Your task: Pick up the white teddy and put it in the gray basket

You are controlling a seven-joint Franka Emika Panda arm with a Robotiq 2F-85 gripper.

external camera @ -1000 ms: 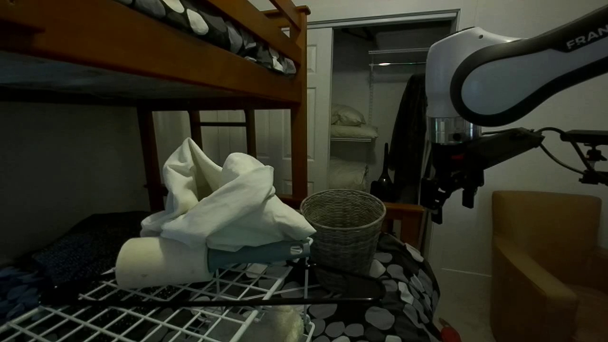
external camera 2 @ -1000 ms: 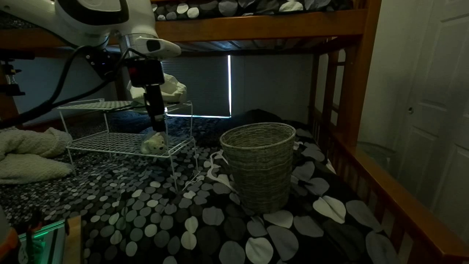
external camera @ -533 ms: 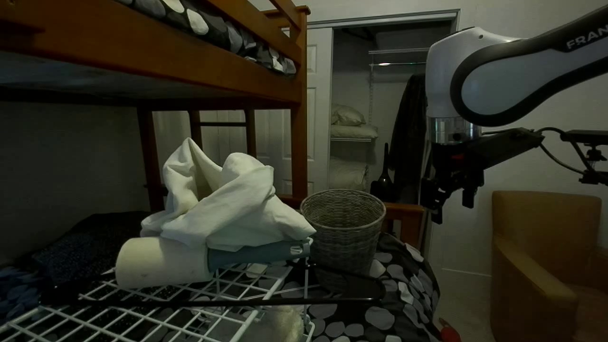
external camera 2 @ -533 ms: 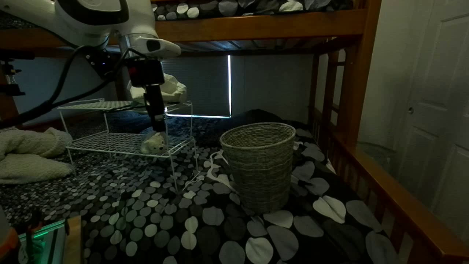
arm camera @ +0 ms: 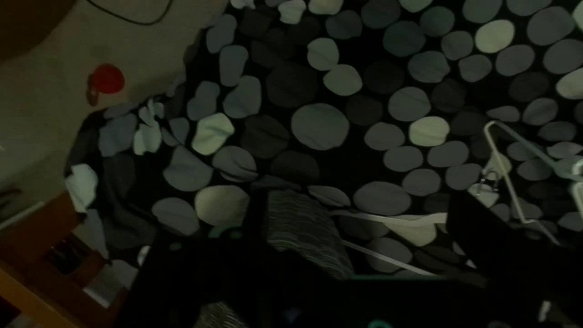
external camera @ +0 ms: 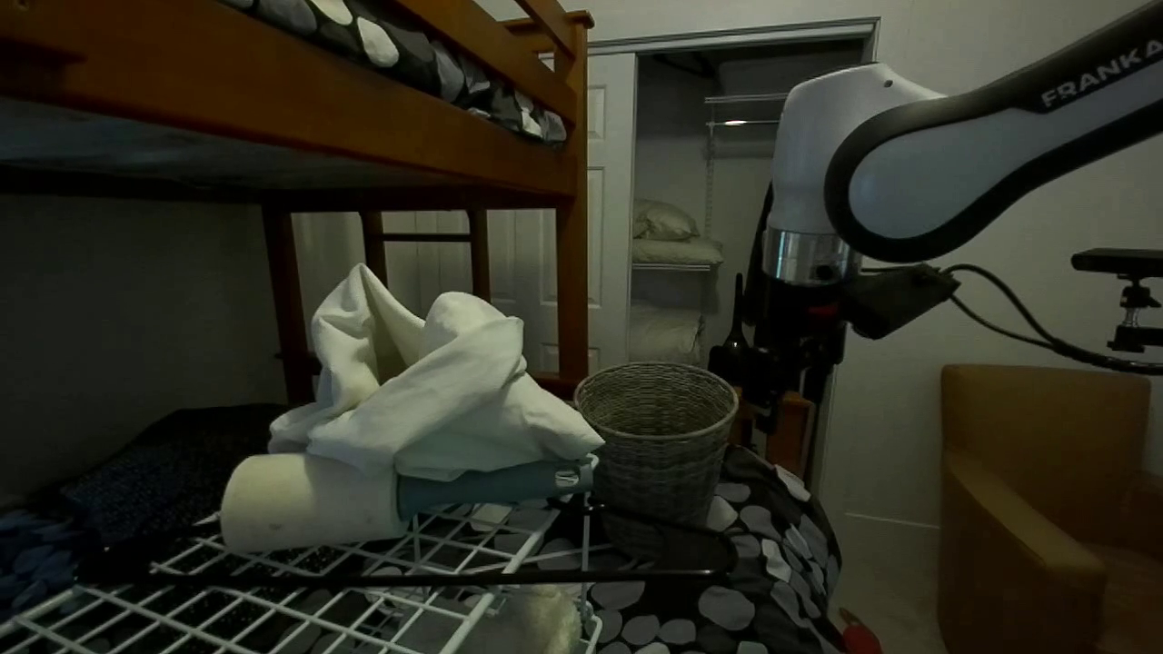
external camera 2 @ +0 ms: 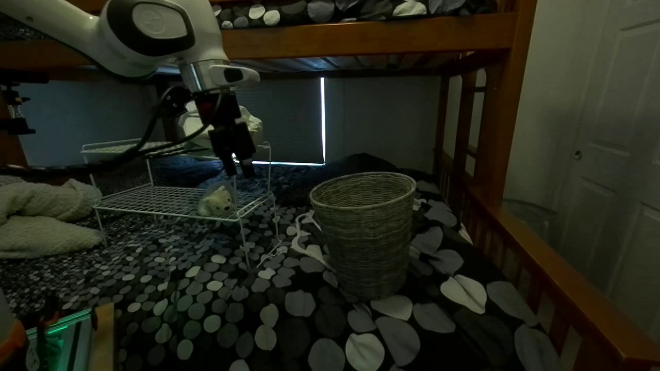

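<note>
The small white teddy sits on the lower shelf of the white wire rack in an exterior view, its face toward the camera. A pale fuzzy patch under the rack's top in an exterior view looks like part of it. The teddy is out of the wrist view. The gray woven basket stands upright on the bed; it also shows in an exterior view and in the wrist view. My gripper points down in the air. In the wrist view its fingers are wide apart with nothing between them.
The white wire rack has a top shelf loaded with white cloth and a roll. The bunk's wooden rail runs beside the bed. A fleece blanket and an armchair also show.
My arm has moved, with the gripper shifting toward the basket in an exterior view. The wrist has turned, so both fingers now show in an exterior view. The teddy and basket have not moved.
</note>
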